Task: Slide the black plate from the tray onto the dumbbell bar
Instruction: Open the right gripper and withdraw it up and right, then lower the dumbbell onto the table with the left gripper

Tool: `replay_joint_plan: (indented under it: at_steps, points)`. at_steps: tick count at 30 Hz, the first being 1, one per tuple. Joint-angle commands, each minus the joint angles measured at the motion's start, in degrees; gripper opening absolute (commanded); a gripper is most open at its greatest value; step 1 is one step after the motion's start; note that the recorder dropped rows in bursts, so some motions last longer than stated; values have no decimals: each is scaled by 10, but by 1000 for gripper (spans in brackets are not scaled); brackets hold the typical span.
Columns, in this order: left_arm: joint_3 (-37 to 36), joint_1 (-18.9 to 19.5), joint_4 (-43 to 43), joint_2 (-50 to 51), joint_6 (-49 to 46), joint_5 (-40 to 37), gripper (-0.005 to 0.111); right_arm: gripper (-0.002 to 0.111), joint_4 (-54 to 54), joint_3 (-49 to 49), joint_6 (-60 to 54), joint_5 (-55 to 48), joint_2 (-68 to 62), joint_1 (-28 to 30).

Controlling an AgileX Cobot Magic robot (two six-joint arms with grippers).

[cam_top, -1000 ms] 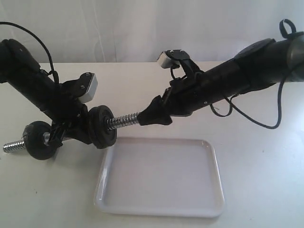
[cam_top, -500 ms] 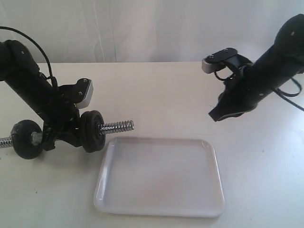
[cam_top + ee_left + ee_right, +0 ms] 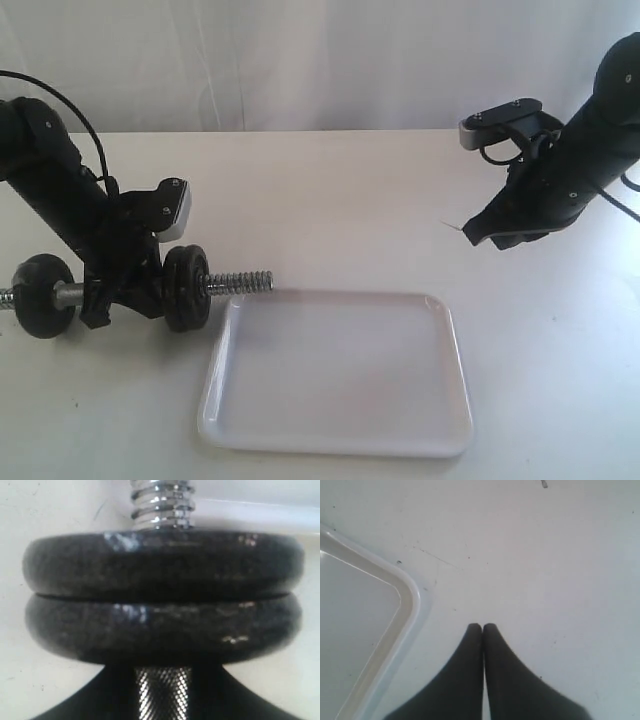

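Note:
The white tray (image 3: 440, 420) lies empty at the front middle; its rim (image 3: 260, 515) shows in the left wrist view and a corner (image 3: 409, 597) in the right wrist view. My left gripper (image 3: 118, 290) (image 3: 162, 695) is shut on the knurled middle of the dumbbell bar (image 3: 162, 690), held low and level left of the tray. Two black discs sit side by side on the bar. The black plate (image 3: 162, 560) (image 3: 187, 288) is the outer one, next to the bare threaded end (image 3: 240, 281) (image 3: 161, 502). My right gripper (image 3: 475, 232) (image 3: 482, 627) hangs shut and empty over the table, right of the tray.
A third black disc (image 3: 42, 296) sits on the bar's far left end, with a stub of thread (image 3: 6, 297) at the picture's edge. The second disc (image 3: 162, 625) lies against my left jaws. The white table (image 3: 330, 200) runs back to a white curtain.
My right gripper has drawn back from the bar's threaded end, to the right. The left arm has lowered the bar and shifted it left, levelling it beside the tray.

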State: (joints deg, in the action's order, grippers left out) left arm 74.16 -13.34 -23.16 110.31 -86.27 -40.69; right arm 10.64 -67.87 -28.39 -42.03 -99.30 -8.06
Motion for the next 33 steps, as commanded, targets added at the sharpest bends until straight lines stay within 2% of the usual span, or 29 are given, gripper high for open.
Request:
replay_joint_plan:
  at_steps: [1, 8, 17, 19, 21, 24, 27, 33]
  points:
    - [5, 1, -49, -10, -24, -17, 0, 0, 12, 2, 7, 20, 5, 2]
    - [5, 1, -81, -6, -10, -64, 0, 0, 15, 2, 8, 23, 5, 2]
    - [5, 1, -76, -6, -9, -40, 0, 0, 25, 2, 8, 22, 5, 2]
    - [5, 1, -76, -6, -9, -38, 11, 0, 25, 2, 8, 23, 5, 2]
    - [5, 1, -76, -6, -9, -33, 32, 0, 25, 2, 8, 26, 5, 2]
    - [5, 1, -78, -6, -9, -34, 52, 0, 25, 2, 8, 29, 5, 2]
    - [5, 1, -83, -6, -7, -38, 61, 0, 25, 2, 8, 29, 5, 2]
    - [5, 1, -71, -6, -7, -38, 62, 0, 26, 2, 8, 29, 5, 2]
